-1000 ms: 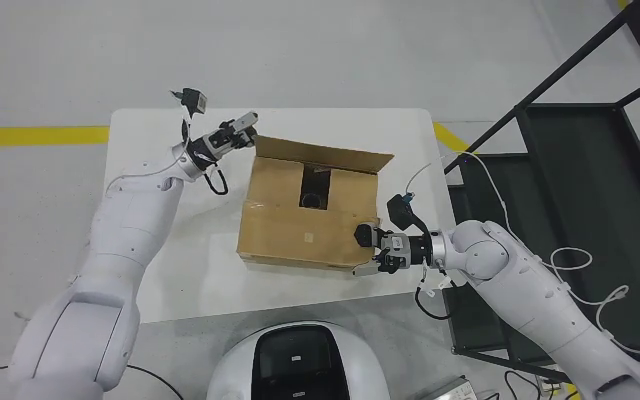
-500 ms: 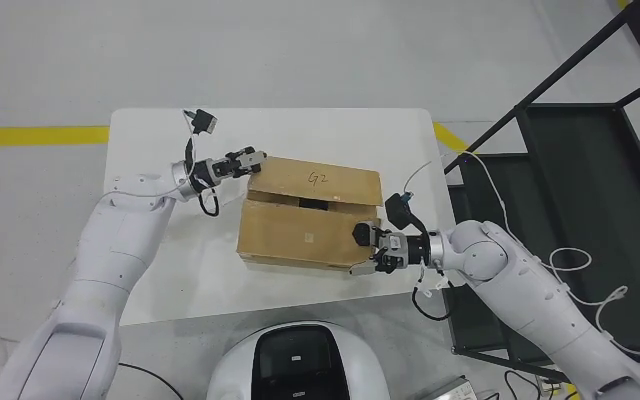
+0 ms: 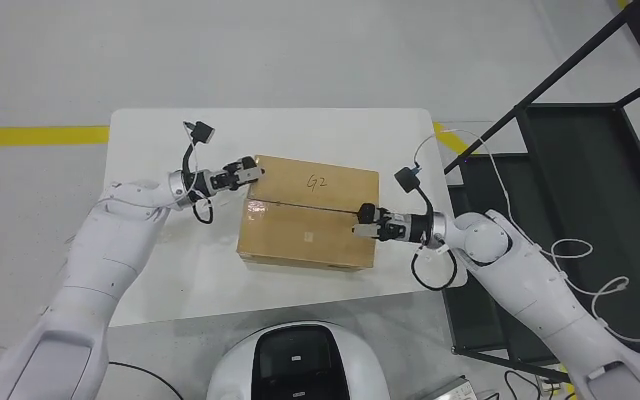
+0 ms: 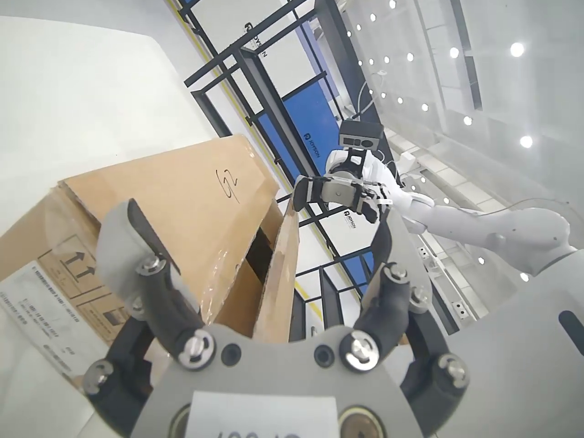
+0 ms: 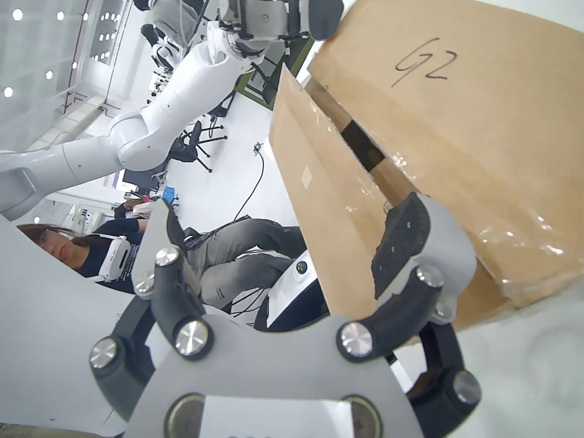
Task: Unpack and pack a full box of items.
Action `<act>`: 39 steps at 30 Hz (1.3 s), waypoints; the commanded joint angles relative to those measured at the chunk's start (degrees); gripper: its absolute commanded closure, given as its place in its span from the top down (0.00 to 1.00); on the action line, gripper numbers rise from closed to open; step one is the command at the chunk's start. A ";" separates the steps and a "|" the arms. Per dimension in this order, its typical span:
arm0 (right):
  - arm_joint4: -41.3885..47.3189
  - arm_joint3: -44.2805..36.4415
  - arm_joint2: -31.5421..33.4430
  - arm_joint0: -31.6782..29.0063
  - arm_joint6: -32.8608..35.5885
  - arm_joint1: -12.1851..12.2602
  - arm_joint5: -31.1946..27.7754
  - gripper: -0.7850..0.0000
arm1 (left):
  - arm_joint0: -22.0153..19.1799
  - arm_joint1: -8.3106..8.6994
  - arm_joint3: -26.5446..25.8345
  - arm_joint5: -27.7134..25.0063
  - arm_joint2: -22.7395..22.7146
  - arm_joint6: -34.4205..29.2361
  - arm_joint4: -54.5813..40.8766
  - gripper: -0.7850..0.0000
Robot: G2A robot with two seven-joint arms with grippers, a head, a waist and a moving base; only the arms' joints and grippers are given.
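Observation:
A brown cardboard box [image 3: 308, 215] marked "G2" stands on the white table [image 3: 170, 280]. Its far flap [image 4: 182, 193] lies flat, while the near flap [image 5: 310, 175] stands slightly raised, leaving a dark gap [image 5: 362, 145] along the seam. At the box's left end, by the top edge, my left gripper [image 3: 250, 172] is open, its fingers [image 4: 132, 230] straddling the flap ends. My right gripper [image 3: 362, 218] is open at the right end of the seam, with the near flap's edge between its fingers [image 5: 406, 225]. The contents are hidden.
A black metal rack [image 3: 560, 150] stands just off the table's right edge, close behind my right arm. Bare table lies behind and to the left of the box. A yellow floor line [image 3: 50, 134] runs past the table's far left.
The far flap, standing open a second ago, has been folded down flat with my left gripper following it. My right gripper rose from the box's front right corner to the seam.

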 commanded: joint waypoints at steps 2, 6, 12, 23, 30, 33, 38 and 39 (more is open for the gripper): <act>2.34 1.60 -0.85 1.18 1.33 -0.50 2.65 1.00 | -0.06 0.45 0.37 -0.75 0.78 0.76 -0.91 1.00; 3.06 3.32 -1.44 2.41 1.85 -1.09 3.22 1.00 | 0.18 1.08 -0.09 -2.04 1.12 2.05 -3.48 1.00; 3.18 3.92 -1.60 3.21 2.40 -1.50 3.57 1.00 | 1.95 2.84 -4.10 -1.95 0.64 1.96 -9.36 1.00; 3.18 3.92 -1.60 3.21 2.40 -1.50 3.57 1.00 | 2.91 3.73 -4.95 -2.40 -0.02 2.41 -11.38 1.00; 3.18 3.92 -1.60 3.21 2.40 -1.50 3.57 1.00 | 2.91 3.73 -4.95 -2.40 -0.02 2.41 -11.38 1.00; 4.86 2.63 -0.48 1.62 -2.20 -1.57 6.99 1.00 | 2.91 3.73 -4.95 -2.40 -0.02 2.41 -11.38 1.00; 8.46 0.50 1.53 0.04 -1.09 -1.26 17.04 1.00 | 2.91 3.73 -4.95 -2.40 -0.02 2.41 -11.38 1.00; 8.50 0.41 1.76 -0.01 -0.89 -1.25 18.23 1.00 | 2.91 3.73 -4.95 -2.40 -0.02 2.41 -11.38 1.00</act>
